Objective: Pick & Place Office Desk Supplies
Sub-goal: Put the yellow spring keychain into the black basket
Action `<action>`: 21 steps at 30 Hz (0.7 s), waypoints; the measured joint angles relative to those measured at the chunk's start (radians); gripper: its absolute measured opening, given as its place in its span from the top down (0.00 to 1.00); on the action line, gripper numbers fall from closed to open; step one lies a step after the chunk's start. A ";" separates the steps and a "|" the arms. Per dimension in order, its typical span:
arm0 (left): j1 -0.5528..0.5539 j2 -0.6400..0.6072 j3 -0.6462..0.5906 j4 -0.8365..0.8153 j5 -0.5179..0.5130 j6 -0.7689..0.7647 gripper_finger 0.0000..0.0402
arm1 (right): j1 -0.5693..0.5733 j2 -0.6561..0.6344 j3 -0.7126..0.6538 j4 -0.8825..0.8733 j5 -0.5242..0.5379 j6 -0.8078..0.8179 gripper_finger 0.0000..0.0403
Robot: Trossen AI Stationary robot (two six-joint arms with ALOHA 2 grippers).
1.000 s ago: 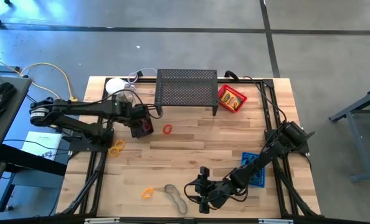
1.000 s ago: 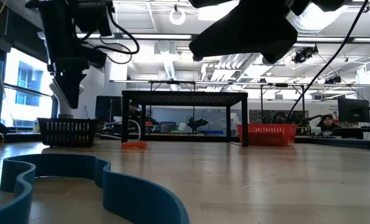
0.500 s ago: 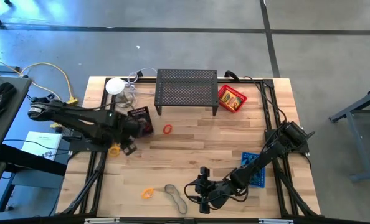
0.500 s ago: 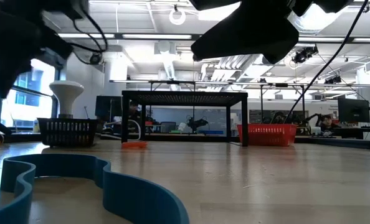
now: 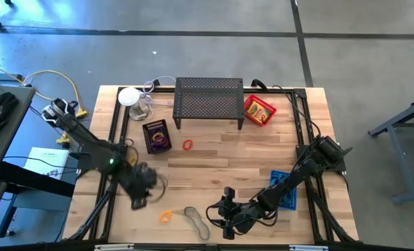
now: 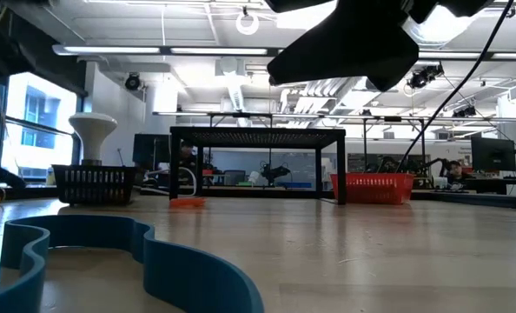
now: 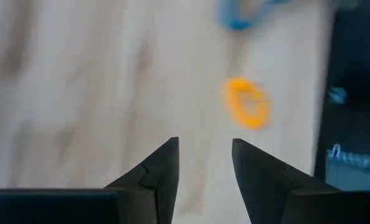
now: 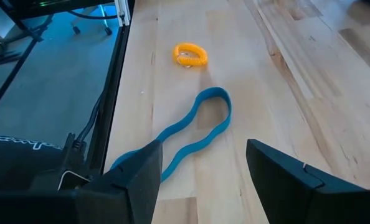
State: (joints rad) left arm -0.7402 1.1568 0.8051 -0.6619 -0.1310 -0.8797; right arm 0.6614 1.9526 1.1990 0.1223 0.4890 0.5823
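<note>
The left gripper [image 5: 141,195] is held open and empty over the table, just beside the orange ring [image 5: 165,217]. The blue loop [image 5: 195,220] is laid just right of this ring. The right gripper [image 5: 224,217] is held open and empty near the loop's other side.

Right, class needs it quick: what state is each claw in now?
Left claw: open, holding nothing, near the orange ring.
Right claw: open, empty, near the blue loop.
</note>
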 joint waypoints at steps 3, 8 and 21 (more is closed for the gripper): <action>-0.100 0.065 0.000 0.145 -0.095 0.188 0.65 | 0.008 0.000 0.000 -0.002 -0.001 0.021 0.45; -0.194 0.207 0.000 0.324 -0.247 0.404 0.65 | 0.032 0.015 0.001 0.020 0.008 0.023 0.45; -0.170 0.455 0.000 0.542 -0.313 0.378 0.65 | 0.047 0.018 0.001 0.047 0.005 0.114 0.45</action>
State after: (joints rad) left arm -0.9099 1.6116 0.8047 -0.1196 -0.4442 -0.5021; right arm 0.7086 1.9709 1.1995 0.1692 0.4938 0.6959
